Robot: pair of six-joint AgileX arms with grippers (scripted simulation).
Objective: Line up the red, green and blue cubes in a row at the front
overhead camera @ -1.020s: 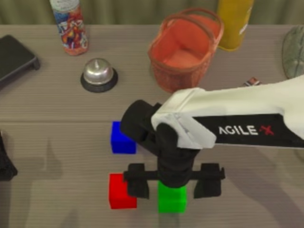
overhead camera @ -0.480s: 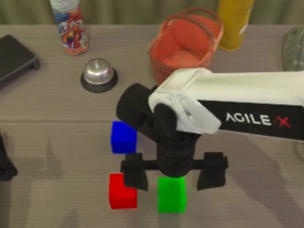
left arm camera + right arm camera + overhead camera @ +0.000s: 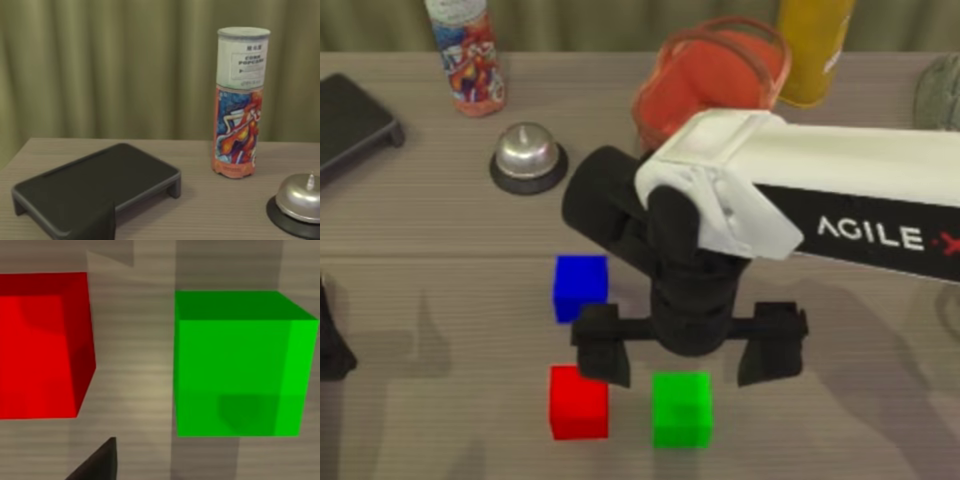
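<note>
Right gripper, fingers apart, above wooden table

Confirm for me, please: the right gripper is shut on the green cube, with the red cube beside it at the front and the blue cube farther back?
Not quite. In the top view the right gripper is open above the green cube, holding nothing. The rest stands: the red cube sits beside it at the front, the blue cube farther back.
</note>
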